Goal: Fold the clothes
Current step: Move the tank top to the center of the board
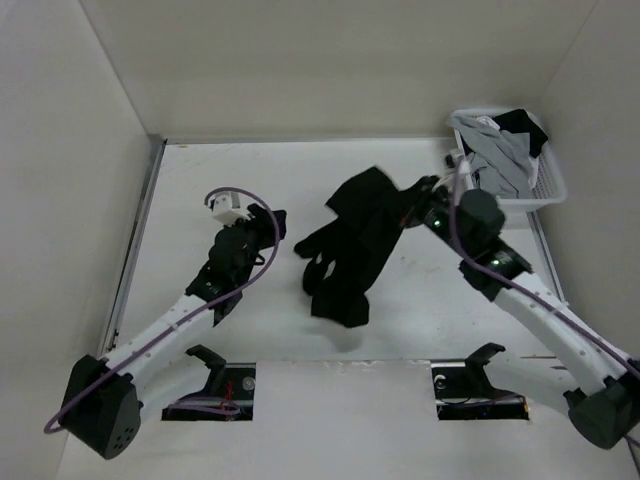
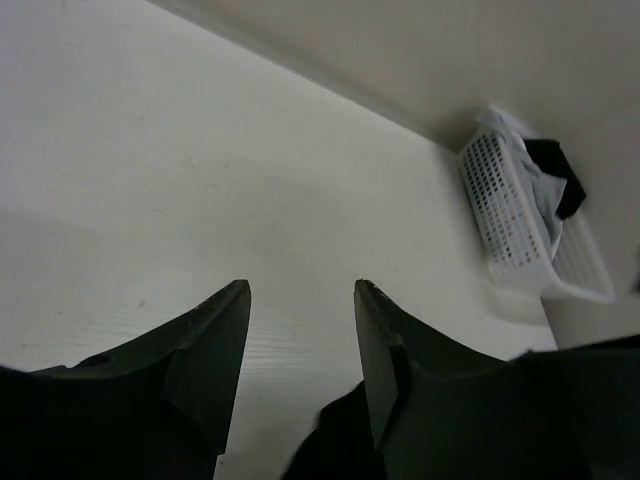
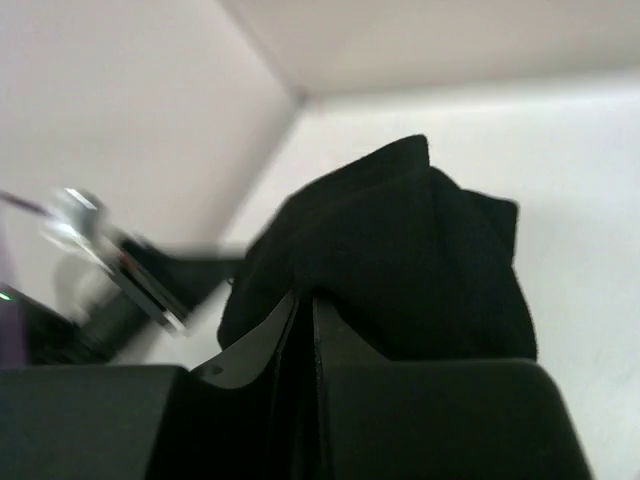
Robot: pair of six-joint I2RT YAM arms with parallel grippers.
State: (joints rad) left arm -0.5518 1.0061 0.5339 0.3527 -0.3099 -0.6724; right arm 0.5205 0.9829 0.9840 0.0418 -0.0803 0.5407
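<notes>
The clothes, a crumpled black T-shirt, hang bunched over the middle of the white table. My right gripper pinches the shirt's upper right edge. In the right wrist view its jaws stand almost together, and the black T-shirt bulges right over their tips. My left gripper hovers just left of the shirt, apart from it. In the left wrist view it is open with bare table between the fingers, and a bit of the black T-shirt shows low down by the right finger.
A white mesh basket stands in the back right corner with a light grey garment and some dark cloth in it. The basket also shows in the left wrist view. Pale walls close the table on three sides.
</notes>
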